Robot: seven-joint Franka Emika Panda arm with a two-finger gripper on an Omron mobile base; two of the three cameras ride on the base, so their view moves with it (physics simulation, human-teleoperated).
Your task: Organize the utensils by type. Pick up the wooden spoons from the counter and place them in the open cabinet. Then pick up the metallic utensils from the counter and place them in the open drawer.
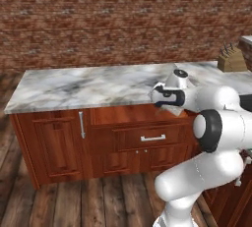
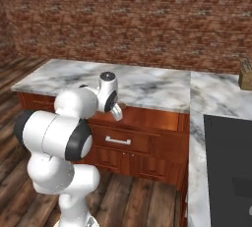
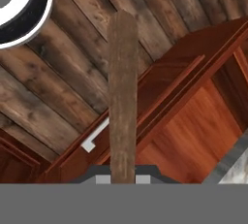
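While the arm folds low at the marble bench (image 1: pixel 88 86) edge in the left base view, the right base view shows its wrist above the open drawer (image 2: pixel 147 118). In the hand view, the hand (image 3: pixel 123 175) is clamped on a brown wooden spoon (image 3: pixel 123 92) (no writing anywhere), its long axis running straight ahead over the drawer and floor.

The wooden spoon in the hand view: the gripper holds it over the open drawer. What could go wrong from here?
1. The wooden spoon hangs above the open drawer. If the gripper, shut on its lower end, lets go here, the spoon would likely land in the drawer, which is meant for the metal utensils.
2. The grip sits at one end, and most of the handle sticks out, so the spoon may swing or slip during a fast move.
3. The long handle could hit the drawer's front panel.
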